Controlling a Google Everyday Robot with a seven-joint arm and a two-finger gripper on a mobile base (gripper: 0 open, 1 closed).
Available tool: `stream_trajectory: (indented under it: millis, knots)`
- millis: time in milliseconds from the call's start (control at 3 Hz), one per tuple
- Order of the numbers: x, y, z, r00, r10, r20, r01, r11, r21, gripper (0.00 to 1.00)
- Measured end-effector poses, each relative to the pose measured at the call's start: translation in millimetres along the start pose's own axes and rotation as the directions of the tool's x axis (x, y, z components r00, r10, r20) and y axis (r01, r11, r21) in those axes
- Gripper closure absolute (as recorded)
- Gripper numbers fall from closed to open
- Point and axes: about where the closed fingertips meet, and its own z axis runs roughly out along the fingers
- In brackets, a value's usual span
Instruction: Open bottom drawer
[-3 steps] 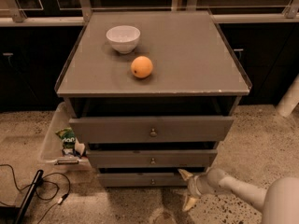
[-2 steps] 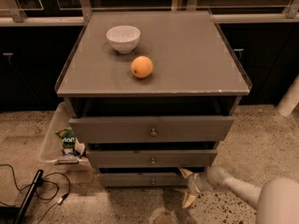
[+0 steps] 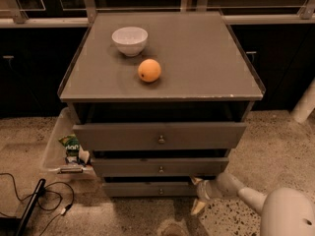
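The bottom drawer (image 3: 142, 189) is the slim grey front lowest on the grey cabinet, with a small round knob (image 3: 161, 191) at its centre. My gripper (image 3: 197, 194) is low at the drawer's right end, reaching in from the lower right on a white arm (image 3: 246, 195). Its fingers are spread, one fingertip (image 3: 195, 181) by the drawer's upper right corner and the other near the floor. It holds nothing. The knob lies well to the left of the gripper.
The mid drawer (image 3: 160, 167) and top drawer (image 3: 160, 135) sit above. A white bowl (image 3: 130, 39) and an orange (image 3: 149, 70) rest on the cabinet top (image 3: 206, 58). A clear bin (image 3: 55, 149) with a snack bag stands at left; cables (image 3: 49, 200) lie on the floor.
The gripper has stayed at the right end of the bottom drawer, shifting only slightly. The drawers look the same.
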Motion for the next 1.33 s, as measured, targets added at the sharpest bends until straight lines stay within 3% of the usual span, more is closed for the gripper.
stream_trajectory:
  millis: [667, 1333]
  knots:
    - [12.1, -8.3, 13.3, 1.000, 0.022, 0.006, -0.022, 0.9997, -0.011, 0.00]
    - [12.4, -9.1, 13.1, 1.000, 0.022, 0.006, -0.022, 0.9997, -0.010, 0.42]
